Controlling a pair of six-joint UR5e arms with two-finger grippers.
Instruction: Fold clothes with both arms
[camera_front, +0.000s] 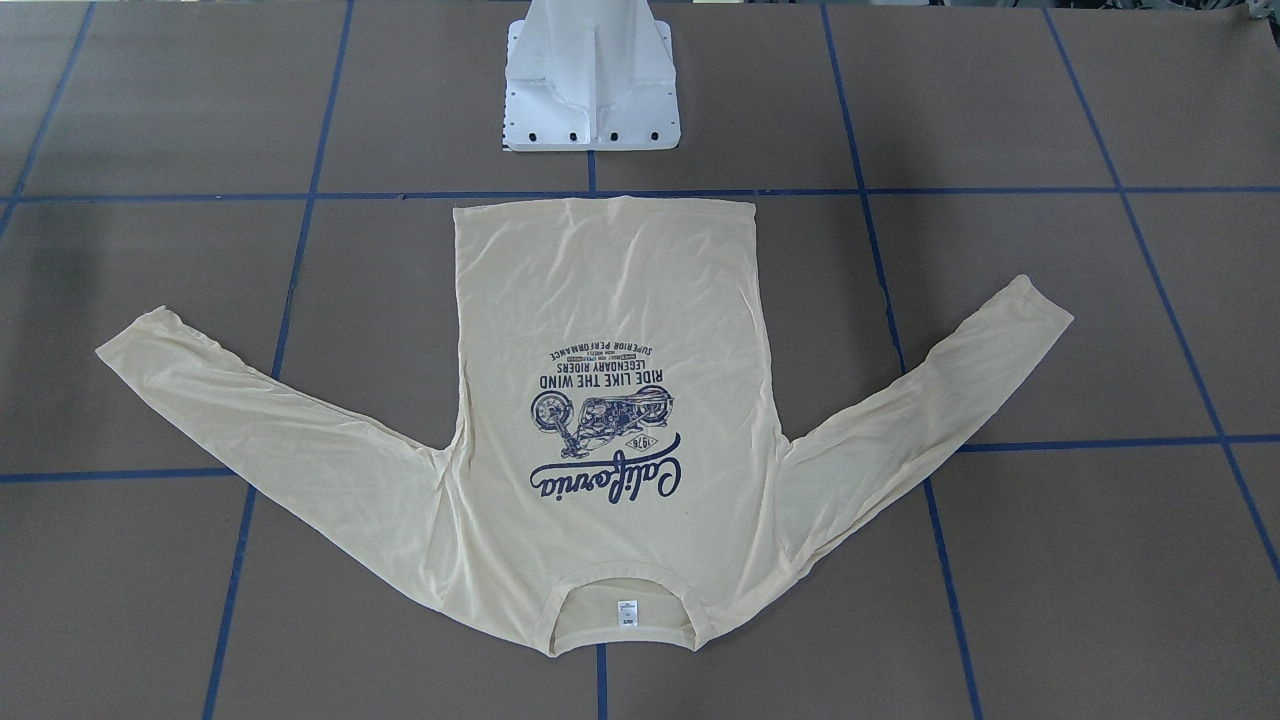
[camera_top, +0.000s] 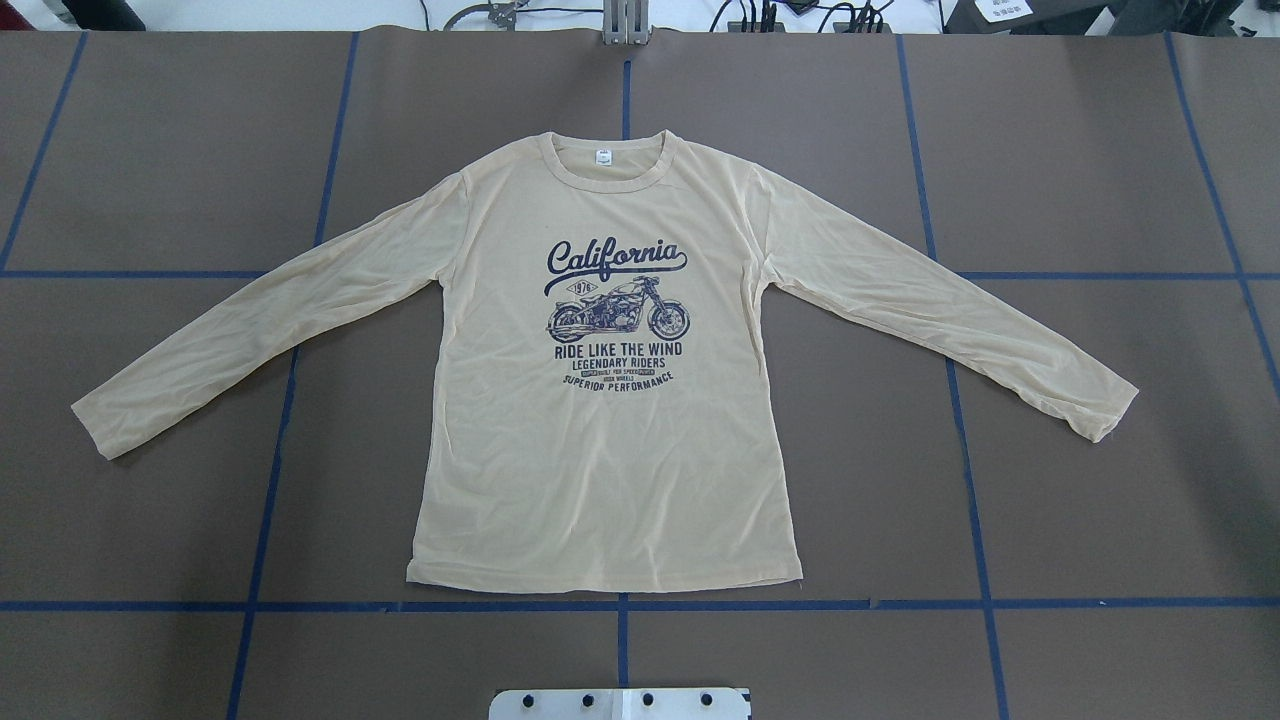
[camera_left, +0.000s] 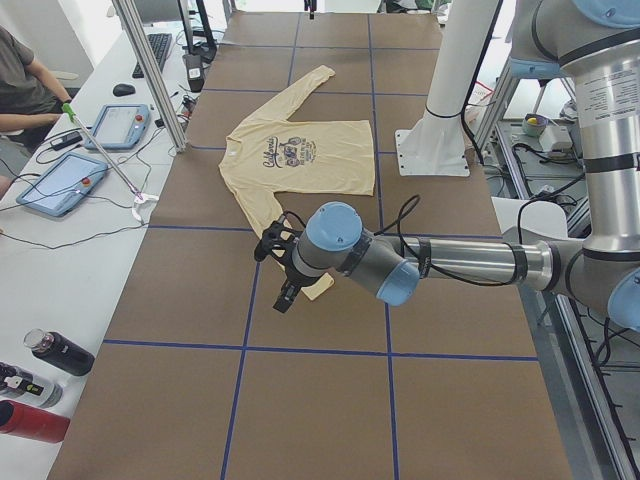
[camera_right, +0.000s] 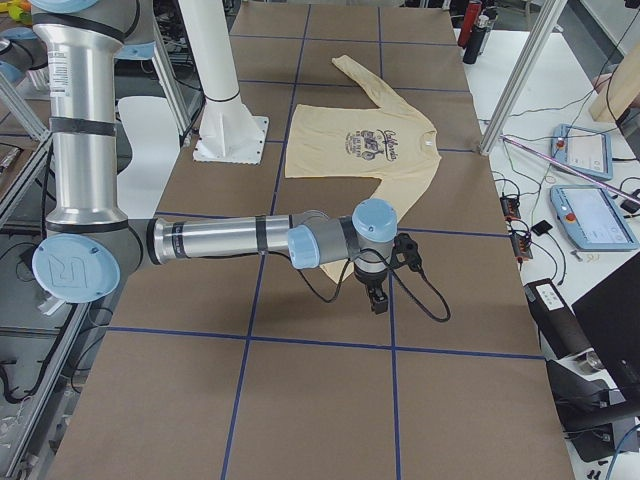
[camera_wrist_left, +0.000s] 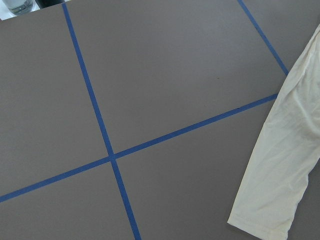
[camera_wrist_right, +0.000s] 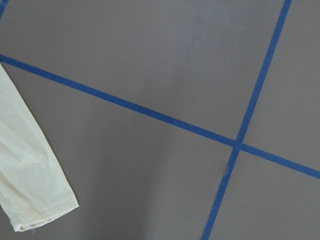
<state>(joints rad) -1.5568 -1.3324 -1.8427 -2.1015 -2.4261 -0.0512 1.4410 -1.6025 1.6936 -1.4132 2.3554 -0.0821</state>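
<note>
- At 6 o'clock, nearest the robot, the white pedestal base (camera_top: 620, 703) stands on the brown bench (camera_top: 150, 150); we take the robot's forward as 12 o'clock.
- Just beyond it, the cream T-shirt (camera_top: 610, 470) lies flat and print-up at mid-bench. Its hem (camera_top: 600, 584) runs along a blue tape line (camera_top: 300, 606). We judge that no fold has been made yet.
- At the shirt's 9 o'clock, the left sleeve (camera_top: 250, 330) slants outward. The left tool (camera_left: 283, 285) hangs above the bench near the left cuff (camera_wrist_left: 260, 225). That cuff lies loose on the bench, so the tool holds no cloth; it stands wide open.
- At 3 o'clock, the right sleeve (camera_top: 950, 320) mirrors it. The right tool (camera_right: 378, 292) hangs near the right cuff (camera_wrist_right: 40, 212), which also lies free. That tool, too, stands wide open.
- At 12 o'clock, farthest out, the collar (camera_top: 610, 180) and its white neck label (camera_top: 603, 157) point away from the robot.
- We see three risks from here:
  - The fabric looks thin, so a pinch at a cuff may catch only the top layer, and the sleeve would sag open on the lift.
  - A descent that goes too deep would jam the fingertips against the bench.
  - If one arm pulls sooner or harder than the other, the light body could slide off the tape line and the fold would land skewed.
</note>
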